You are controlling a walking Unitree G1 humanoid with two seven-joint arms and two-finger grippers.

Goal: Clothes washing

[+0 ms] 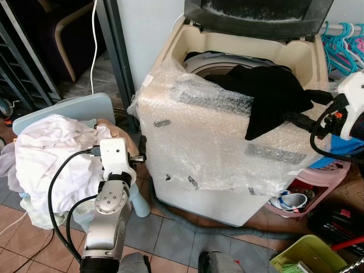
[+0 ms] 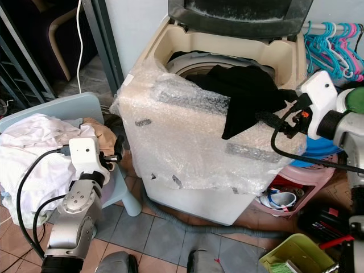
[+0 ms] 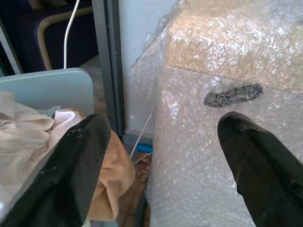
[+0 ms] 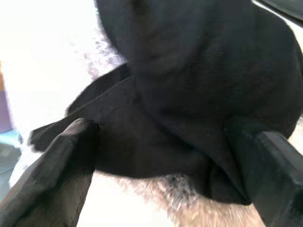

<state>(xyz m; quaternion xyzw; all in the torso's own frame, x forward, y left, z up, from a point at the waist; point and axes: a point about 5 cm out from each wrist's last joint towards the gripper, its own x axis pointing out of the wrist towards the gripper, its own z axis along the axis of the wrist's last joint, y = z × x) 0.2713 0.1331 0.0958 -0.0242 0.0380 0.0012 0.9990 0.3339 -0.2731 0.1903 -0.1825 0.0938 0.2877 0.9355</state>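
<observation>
Draping over front rim of top-loading washing machine: black garment, half inside drum, half hanging outside over bubble wrap. Right gripper spread wide around garment's hanging edge. Left gripper spread, holding nothing, between machine and white laundry pile on light-blue chair.

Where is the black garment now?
The black garment hangs over the washer's front rim, on the robot's right, at the right pincer.

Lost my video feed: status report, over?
Right gripper open around black garment draped over bubble-wrapped washing machine rim. Left gripper open, empty, beside white clothes pile.
</observation>
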